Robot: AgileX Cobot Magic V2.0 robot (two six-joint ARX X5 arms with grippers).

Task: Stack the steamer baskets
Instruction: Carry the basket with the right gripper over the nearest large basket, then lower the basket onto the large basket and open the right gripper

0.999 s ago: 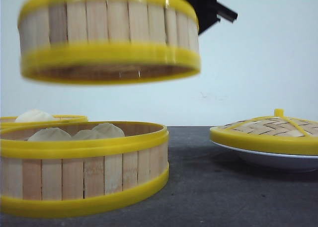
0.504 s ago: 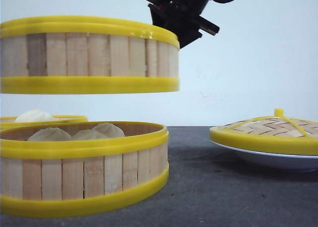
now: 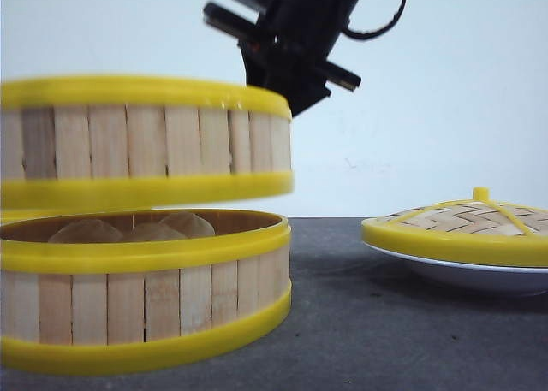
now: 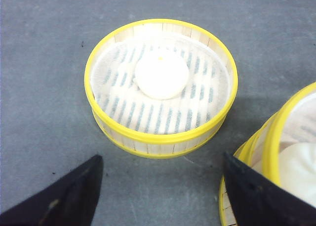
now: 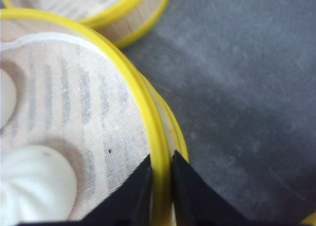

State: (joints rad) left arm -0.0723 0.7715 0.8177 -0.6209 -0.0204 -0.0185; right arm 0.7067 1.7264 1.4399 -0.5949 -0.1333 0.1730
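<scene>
Front view, left: raised steamer basket (image 3: 141,139) hovers just above lower steamer basket (image 3: 141,288) with buns (image 3: 86,231), not seated; right gripper (image 5: 160,179) clenched on raised basket's rim; third basket (image 4: 160,87) apart, one bun; left gripper (image 4: 158,191) released, empty; lid (image 3: 462,224) on plate (image 3: 467,275), right

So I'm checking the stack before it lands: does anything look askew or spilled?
Nothing stands out. The carried steamer basket hangs roughly level just above the lower basket, pinched at its rim by the right tool. Its buns sit inside.
</scene>
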